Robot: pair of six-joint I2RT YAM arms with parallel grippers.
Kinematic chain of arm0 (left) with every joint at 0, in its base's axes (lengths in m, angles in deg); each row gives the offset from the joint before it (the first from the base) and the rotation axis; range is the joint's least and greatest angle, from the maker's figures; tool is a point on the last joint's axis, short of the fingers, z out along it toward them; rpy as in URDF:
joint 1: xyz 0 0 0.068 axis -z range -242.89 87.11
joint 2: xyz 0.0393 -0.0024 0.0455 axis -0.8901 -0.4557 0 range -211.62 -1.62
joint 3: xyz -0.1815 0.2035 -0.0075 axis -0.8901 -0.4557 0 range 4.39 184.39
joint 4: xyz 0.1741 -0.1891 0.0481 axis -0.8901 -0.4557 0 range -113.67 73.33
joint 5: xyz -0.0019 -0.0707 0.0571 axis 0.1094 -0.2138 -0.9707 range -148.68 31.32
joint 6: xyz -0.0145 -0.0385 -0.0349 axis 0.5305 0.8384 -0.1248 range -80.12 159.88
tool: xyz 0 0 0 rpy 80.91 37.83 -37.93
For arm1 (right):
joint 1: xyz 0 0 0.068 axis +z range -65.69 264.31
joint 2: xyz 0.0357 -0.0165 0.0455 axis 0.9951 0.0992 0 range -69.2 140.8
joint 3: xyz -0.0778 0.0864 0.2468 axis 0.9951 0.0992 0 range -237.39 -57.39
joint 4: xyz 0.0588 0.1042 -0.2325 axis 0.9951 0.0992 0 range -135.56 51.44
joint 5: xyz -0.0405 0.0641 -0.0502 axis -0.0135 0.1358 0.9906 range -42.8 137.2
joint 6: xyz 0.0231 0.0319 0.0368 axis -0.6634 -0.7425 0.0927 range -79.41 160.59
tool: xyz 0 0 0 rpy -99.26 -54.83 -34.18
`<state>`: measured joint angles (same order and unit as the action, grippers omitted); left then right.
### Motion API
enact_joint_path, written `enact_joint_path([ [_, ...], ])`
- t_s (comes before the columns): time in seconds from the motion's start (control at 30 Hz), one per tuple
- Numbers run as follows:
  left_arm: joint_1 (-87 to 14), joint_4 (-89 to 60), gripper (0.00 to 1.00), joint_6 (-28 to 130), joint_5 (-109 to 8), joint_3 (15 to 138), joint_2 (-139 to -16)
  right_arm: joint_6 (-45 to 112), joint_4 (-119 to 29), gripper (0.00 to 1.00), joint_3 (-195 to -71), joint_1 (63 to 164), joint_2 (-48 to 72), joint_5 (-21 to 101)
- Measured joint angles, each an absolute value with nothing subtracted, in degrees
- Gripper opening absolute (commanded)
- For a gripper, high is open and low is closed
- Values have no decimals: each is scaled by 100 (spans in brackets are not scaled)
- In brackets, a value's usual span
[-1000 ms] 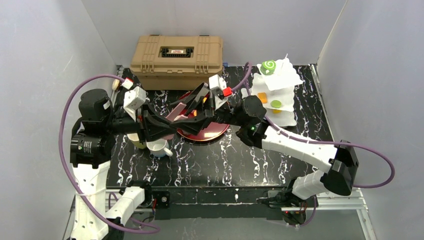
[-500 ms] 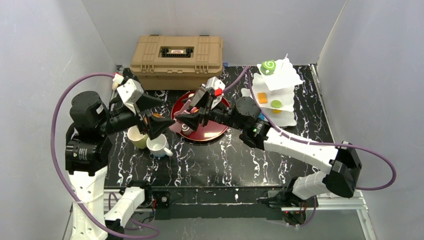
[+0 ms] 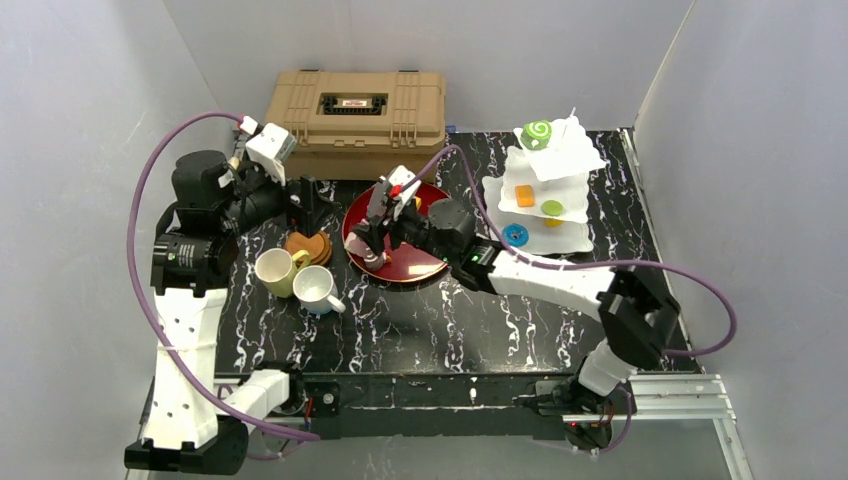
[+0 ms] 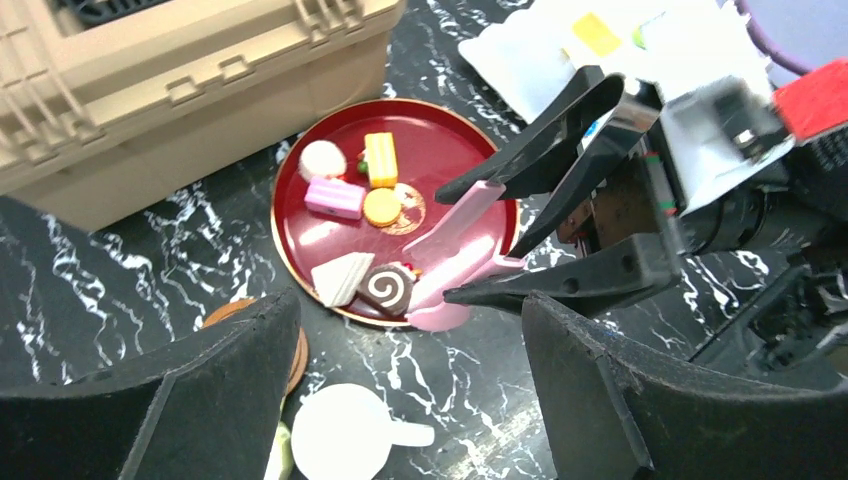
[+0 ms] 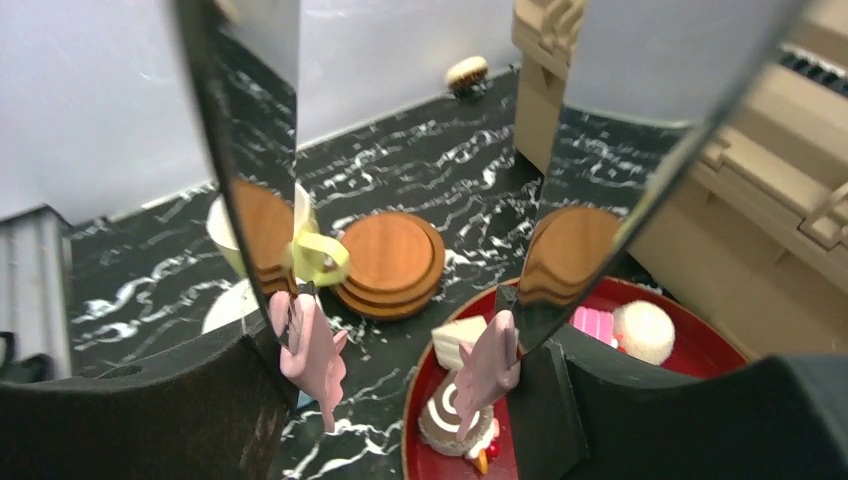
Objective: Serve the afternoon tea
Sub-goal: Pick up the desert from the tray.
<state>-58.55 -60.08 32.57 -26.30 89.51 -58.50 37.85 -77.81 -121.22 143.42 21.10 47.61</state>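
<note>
Since the right gripper is clamped on the tongs with their pink tips spread, the next pick looks like the swirl roll. It sits at 7 o'clock on the red tray in the top view, just beside the tips. Other pastries lie further in on the same tray. Meanwhile the left gripper is wide and empty, near the coasters at 9 o'clock from the tray. The yellow mug and white mug sit side by side at 8 o'clock. The white stand at 3 o'clock carries a few pieces. The roll should be light, probably rigid plastic, can't confirm from here. Its round side could squirt out of a pinch, so close the tips low across the curved flank, centred and gentle.
</note>
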Motion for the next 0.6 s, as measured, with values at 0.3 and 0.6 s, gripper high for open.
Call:
enact_joint_path([
  [0.3,-5866,-6050,79,3179,-3065,8918,-5883,4093,-8227,75,-12030,14340,2986,5300],
  [0.6,-5877,-6092,79,3096,-3085,8875,-5839,4228,-8776,78,-11973,14281,3537,5502],
])
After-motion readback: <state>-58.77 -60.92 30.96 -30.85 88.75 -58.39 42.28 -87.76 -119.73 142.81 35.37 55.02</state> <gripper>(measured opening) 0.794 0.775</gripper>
